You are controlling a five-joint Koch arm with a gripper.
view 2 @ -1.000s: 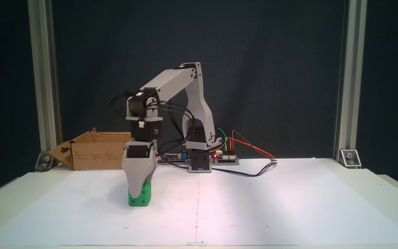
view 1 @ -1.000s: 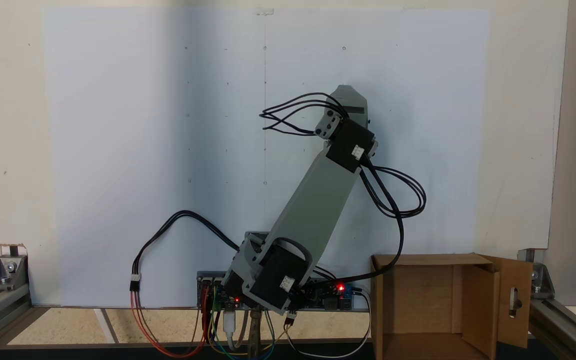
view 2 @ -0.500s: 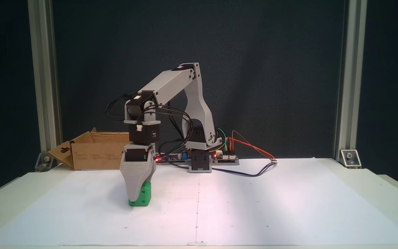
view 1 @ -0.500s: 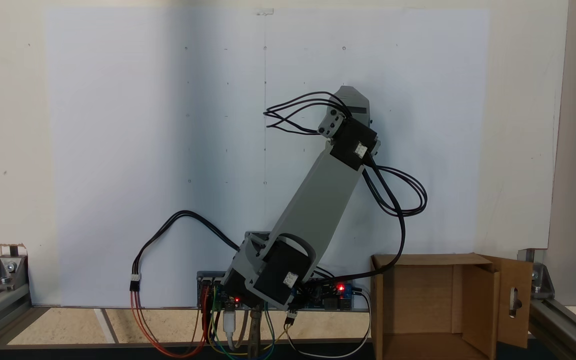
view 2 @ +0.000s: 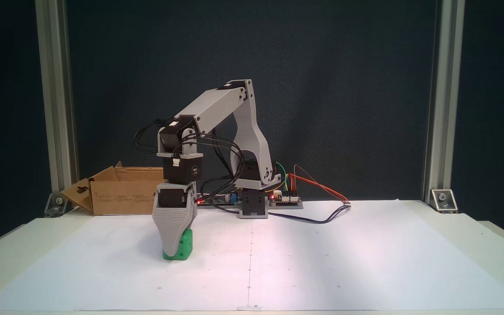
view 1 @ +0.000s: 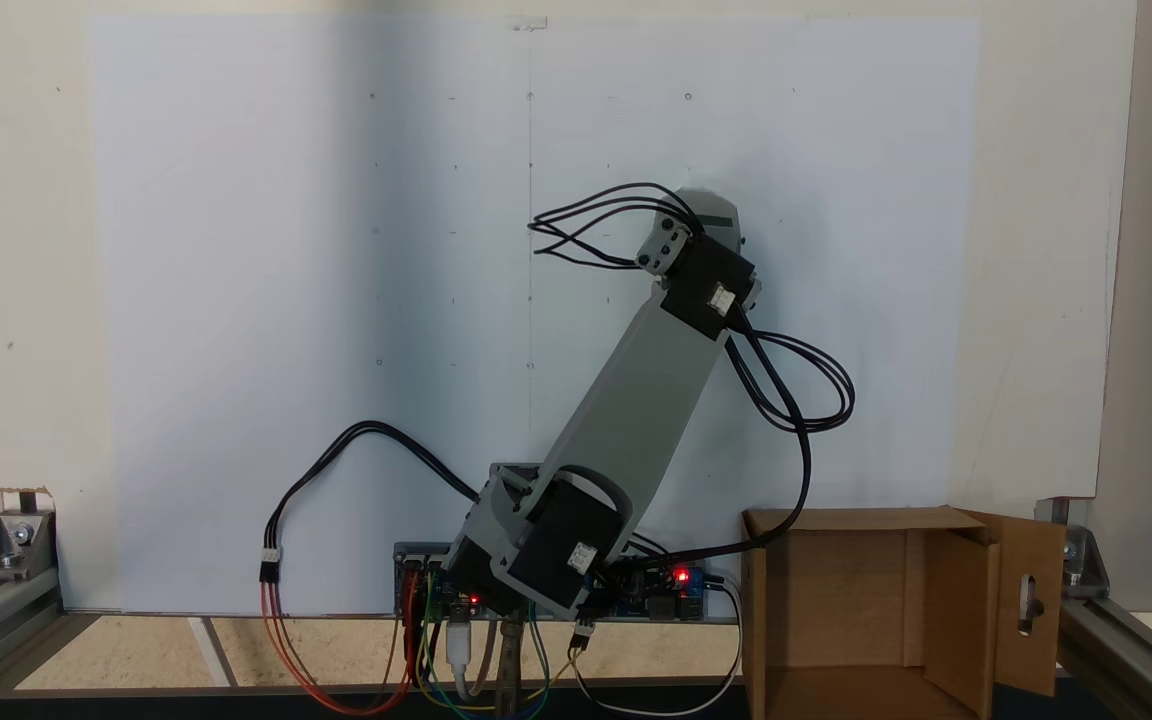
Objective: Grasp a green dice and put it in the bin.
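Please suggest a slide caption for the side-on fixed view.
Gripper lowered over the green dice on white paper, with the cardboard bin waiting behind.

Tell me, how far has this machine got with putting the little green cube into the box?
Done: the grey pincer is down over the small bright green plastic dice. In hand: the grip itself. One jaw hides the other, so I cannot tell if it has closed, and the dice sits on the white paper sheet. Left: lifting it, carrying it to the open brown cardboard box and dropping it in.

White paper sheet [view 2: 322, 262] covers the table — dark backdrop [view 2: 344, 87] behind.
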